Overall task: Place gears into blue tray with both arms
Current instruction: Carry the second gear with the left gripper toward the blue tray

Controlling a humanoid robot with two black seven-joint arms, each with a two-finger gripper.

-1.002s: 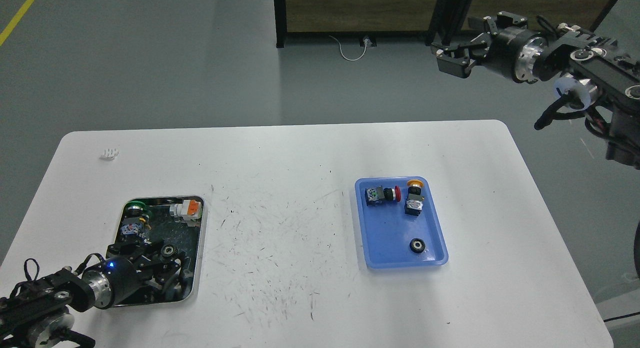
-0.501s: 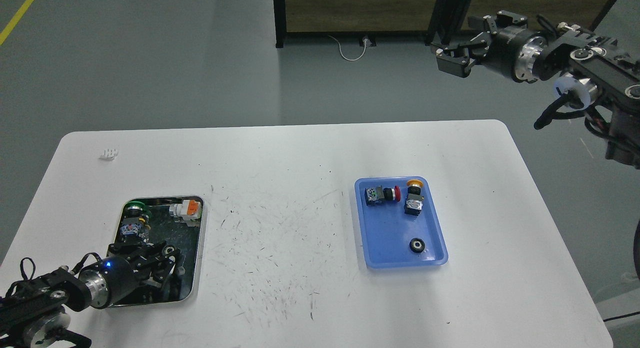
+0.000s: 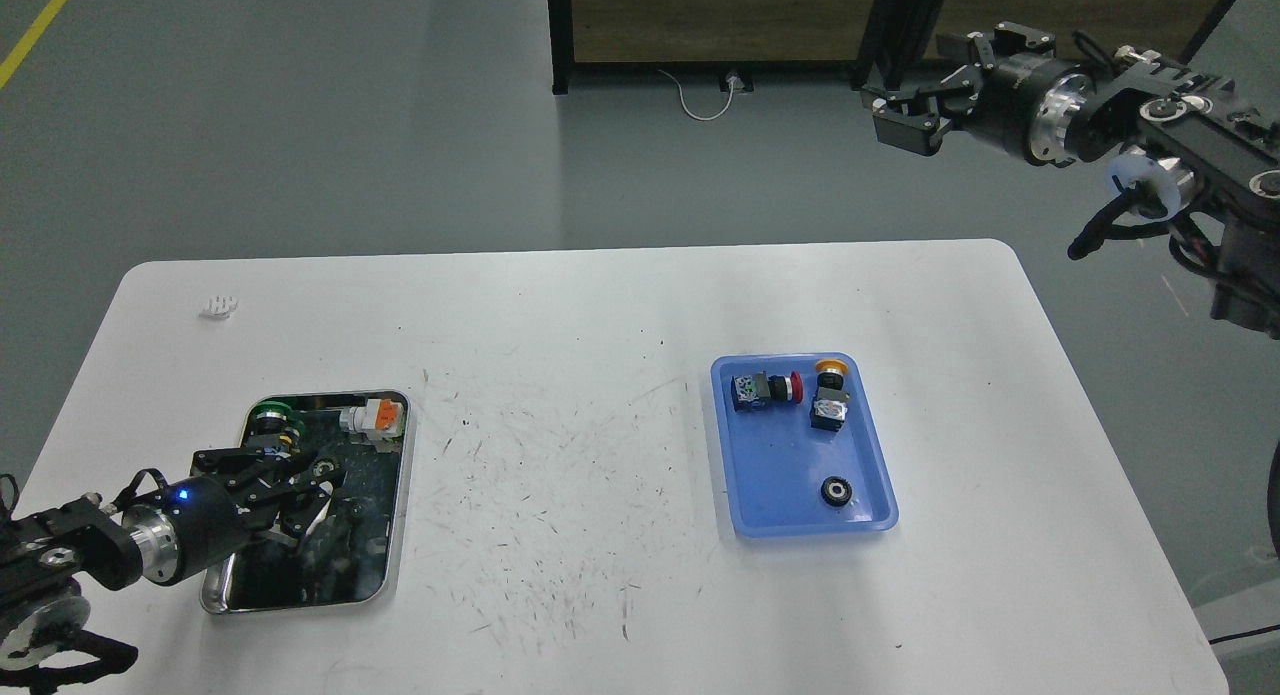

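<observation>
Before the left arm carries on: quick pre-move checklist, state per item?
1. One gear already in the blue tray: ok.
2. Second gear seen at the left gripper, over the metal tray: ok.
3. Left gripper's hold on it: cannot tell, fingers and gear blend together.
4. Free tray floor beside the red-capped switch and yellow-capped switch: ok.
5. Right gripper up and off the table: ok.
</observation>
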